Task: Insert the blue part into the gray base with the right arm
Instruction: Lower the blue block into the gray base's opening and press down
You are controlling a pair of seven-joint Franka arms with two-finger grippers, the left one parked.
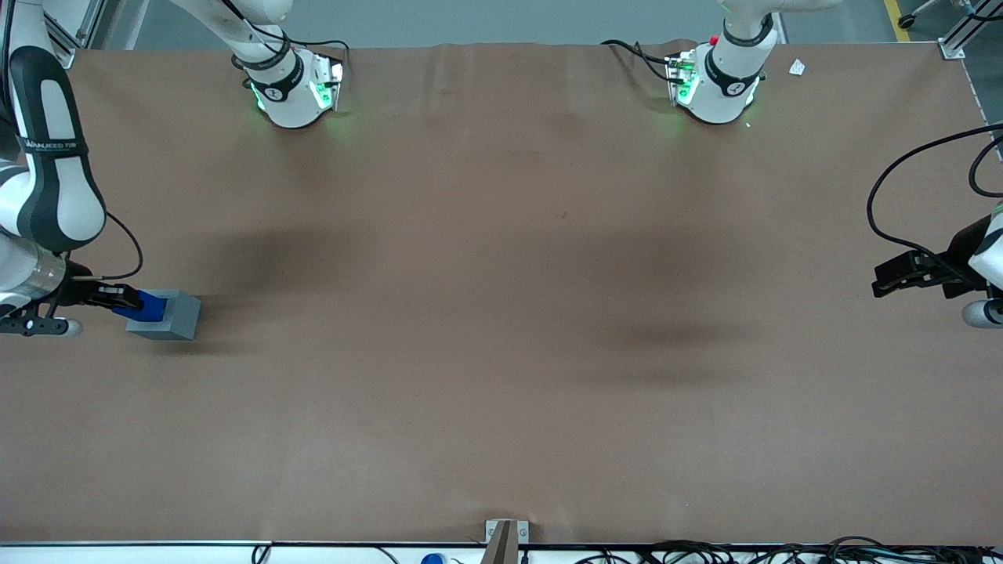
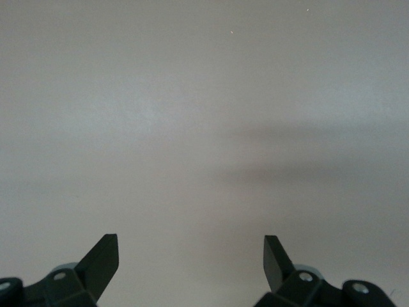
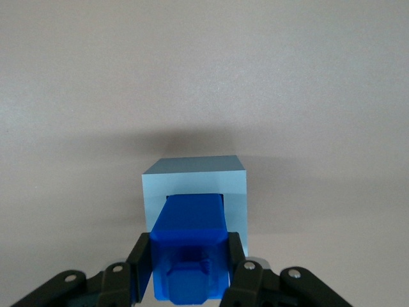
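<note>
Hand (image 3: 190, 272) of the right arm (image 1: 47, 188) grips the blue part (image 3: 190, 246), its leading end entering the gray base (image 3: 195, 176) recess, seating apparently unfinished.

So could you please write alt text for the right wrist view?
The gripper holds the blue part between its fingers, with the part's leading end entering the recess of the gray base, which sits on the plain table.
</note>
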